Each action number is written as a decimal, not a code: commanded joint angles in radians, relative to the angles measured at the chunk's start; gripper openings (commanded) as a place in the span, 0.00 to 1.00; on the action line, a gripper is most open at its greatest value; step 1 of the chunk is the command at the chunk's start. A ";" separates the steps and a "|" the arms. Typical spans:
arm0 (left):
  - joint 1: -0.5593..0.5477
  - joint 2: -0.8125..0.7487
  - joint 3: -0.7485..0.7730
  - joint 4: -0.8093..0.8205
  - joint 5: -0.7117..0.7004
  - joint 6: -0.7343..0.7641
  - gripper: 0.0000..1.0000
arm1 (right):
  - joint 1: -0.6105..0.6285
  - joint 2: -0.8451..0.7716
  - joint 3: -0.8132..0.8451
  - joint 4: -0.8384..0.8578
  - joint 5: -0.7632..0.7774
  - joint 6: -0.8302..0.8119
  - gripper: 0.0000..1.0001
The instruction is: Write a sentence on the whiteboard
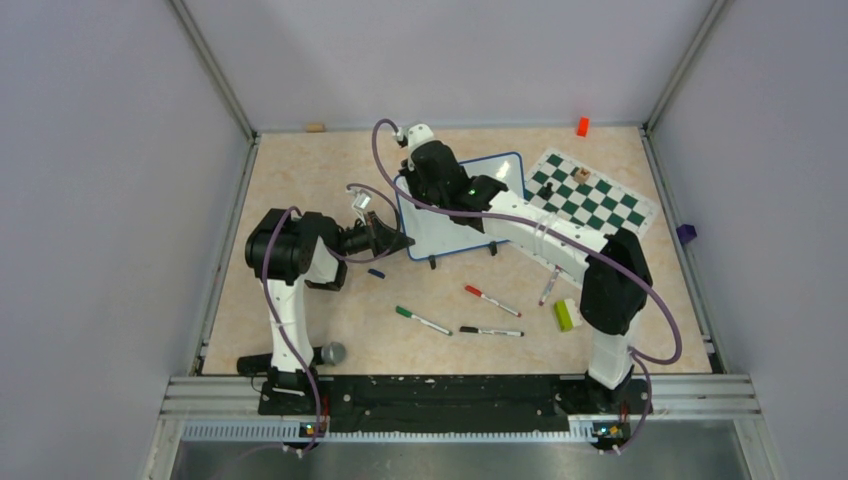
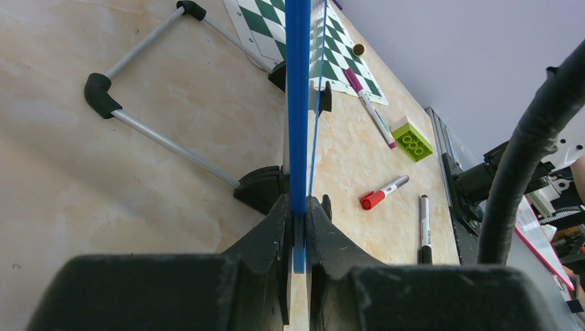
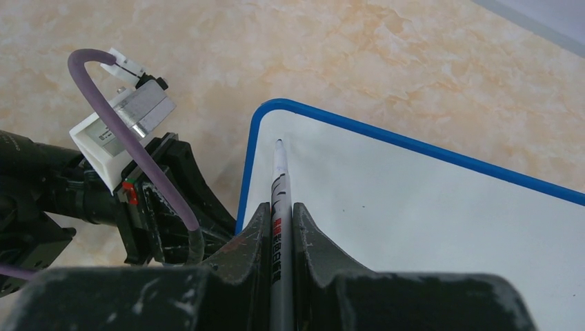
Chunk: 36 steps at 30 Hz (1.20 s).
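The left gripper (image 2: 298, 210) pinches the whiteboard (image 3: 414, 207) edge, and the right gripper (image 3: 279, 217) squeezes a marker (image 3: 280, 172) over its corner

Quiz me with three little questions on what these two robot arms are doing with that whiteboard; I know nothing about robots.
1. True or false: the left claw is shut on the blue frame of the small glossy white whiteboard.
2. What does the right claw hold? A) a yellow sponge; B) a slim white marker pen; C) a metal spoon.
3. Fill the gap: seen from above, the green-and-white checkered chess mat lies on the robot's ___ side of the whiteboard.
Key: 1 true; 2 B; 3 right.
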 commanded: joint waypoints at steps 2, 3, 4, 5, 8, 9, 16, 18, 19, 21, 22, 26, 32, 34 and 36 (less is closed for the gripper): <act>-0.018 -0.034 -0.014 0.053 0.053 0.003 0.08 | 0.015 0.009 0.062 0.031 0.020 -0.017 0.00; -0.019 -0.034 -0.013 0.053 0.054 0.002 0.08 | 0.015 0.010 0.063 0.030 0.022 -0.019 0.00; -0.020 -0.033 -0.014 0.053 0.054 0.003 0.08 | 0.015 0.012 0.063 0.031 0.022 -0.019 0.00; -0.020 -0.033 -0.014 0.053 0.055 0.003 0.08 | 0.015 0.012 0.063 0.031 0.020 -0.021 0.00; -0.023 -0.033 -0.013 0.053 0.055 0.004 0.08 | 0.015 0.007 0.062 0.032 0.017 -0.024 0.00; -0.024 -0.032 -0.012 0.053 0.055 0.004 0.08 | 0.016 0.004 0.060 0.032 0.013 -0.024 0.00; -0.032 -0.034 -0.011 0.053 0.052 0.004 0.08 | 0.015 -0.034 0.034 0.050 -0.003 -0.067 0.00; -0.032 -0.035 -0.012 0.053 0.050 0.008 0.08 | 0.015 -0.041 0.020 0.061 0.003 -0.069 0.00; -0.032 -0.034 -0.012 0.053 0.050 0.010 0.08 | 0.015 -0.041 0.014 0.067 -0.002 -0.070 0.00; -0.032 -0.032 -0.011 0.053 0.052 0.008 0.08 | 0.015 -0.042 0.008 0.079 -0.011 -0.069 0.00; -0.033 -0.032 -0.011 0.053 0.051 0.008 0.08 | 0.015 -0.041 0.007 0.081 -0.012 -0.069 0.00; -0.033 -0.030 -0.011 0.052 0.052 0.010 0.08 | 0.015 -0.041 0.007 0.087 -0.006 -0.075 0.00; -0.033 -0.031 -0.011 0.052 0.052 0.011 0.08 | 0.015 -0.054 -0.007 0.091 0.003 -0.083 0.00; -0.033 -0.030 -0.009 0.053 0.051 0.010 0.08 | 0.015 -0.062 -0.023 0.103 0.008 -0.086 0.00; -0.033 -0.030 -0.011 0.053 0.051 0.010 0.08 | 0.015 -0.070 -0.035 0.110 0.010 -0.088 0.00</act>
